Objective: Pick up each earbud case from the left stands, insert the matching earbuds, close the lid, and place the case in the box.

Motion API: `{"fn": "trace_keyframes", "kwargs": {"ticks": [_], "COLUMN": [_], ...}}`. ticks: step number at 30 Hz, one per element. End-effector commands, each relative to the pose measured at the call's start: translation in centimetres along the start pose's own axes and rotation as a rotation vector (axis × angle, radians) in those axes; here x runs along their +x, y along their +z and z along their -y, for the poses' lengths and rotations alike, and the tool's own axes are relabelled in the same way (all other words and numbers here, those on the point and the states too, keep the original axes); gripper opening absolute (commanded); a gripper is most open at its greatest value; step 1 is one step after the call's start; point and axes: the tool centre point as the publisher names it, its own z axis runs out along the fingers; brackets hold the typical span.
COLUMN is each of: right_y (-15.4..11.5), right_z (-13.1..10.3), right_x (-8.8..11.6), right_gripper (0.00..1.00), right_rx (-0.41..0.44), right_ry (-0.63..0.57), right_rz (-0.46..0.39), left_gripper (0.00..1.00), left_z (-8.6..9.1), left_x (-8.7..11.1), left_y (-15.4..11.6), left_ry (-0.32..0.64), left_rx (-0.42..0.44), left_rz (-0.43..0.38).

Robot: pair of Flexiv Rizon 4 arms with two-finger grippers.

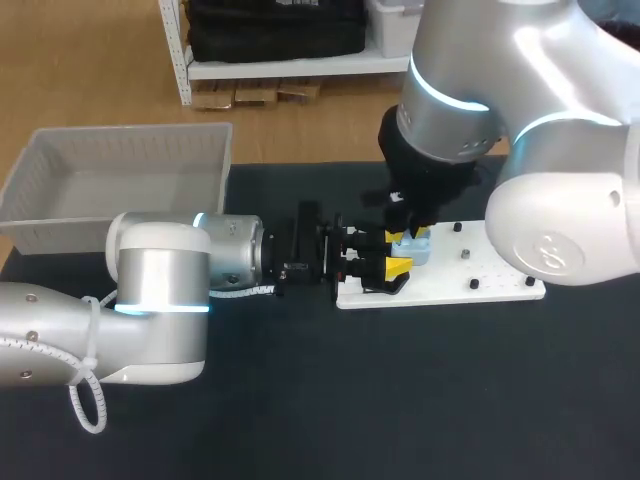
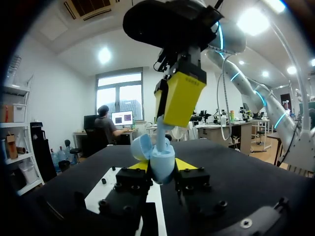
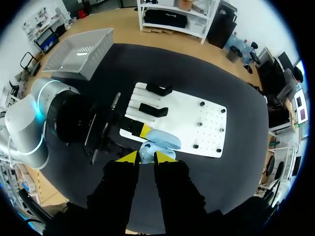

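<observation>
Left gripper (image 2: 163, 166) clamps pale-blue plastic earbud case (image 2: 158, 156), lid open, over white perforated board (image 1: 480, 280). Left wrist view shows right gripper (image 2: 174, 115) just above case; its grip: can't tell.

Left claw (image 2: 162, 167) level, clamped; right claw (image 3: 146, 156) vertical above it, pinched.

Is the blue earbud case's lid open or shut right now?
Open. The earbud case in the left claw has its lid swung back off the body in both wrist views.

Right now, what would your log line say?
left end effector: shut on open light blue earbud case | right end effector: directly above case | box: no case visible
</observation>
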Motion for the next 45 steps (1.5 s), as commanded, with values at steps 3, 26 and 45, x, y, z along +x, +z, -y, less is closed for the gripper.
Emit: {"fn": "trace_keyframes", "kwargs": {"ticks": [3,26,45], "right_y": [0.12,0.63,1.06], "right_z": [0.05,0.1,0.31], "right_x": [0.04,-0.13,-0.19], "right_gripper": [0.0,0.0,0.0], "right_rx": [-0.002,-0.006,-0.004], "right_ry": [0.001,0.001,0.004], "right_rz": [0.0,-0.007,-0.011], "left_gripper": [0.0,0.0,0.0], "left_z": [0.05,0.05,0.05], "left_x": [0.03,0.03,0.03], "left_y": [0.1,0.1,0.1], "left_ry": [0.001,0.001,0.001], "left_rx": [-0.004,-0.004,-0.004], "left_rz": [-0.001,-0.001,-0.001]}}
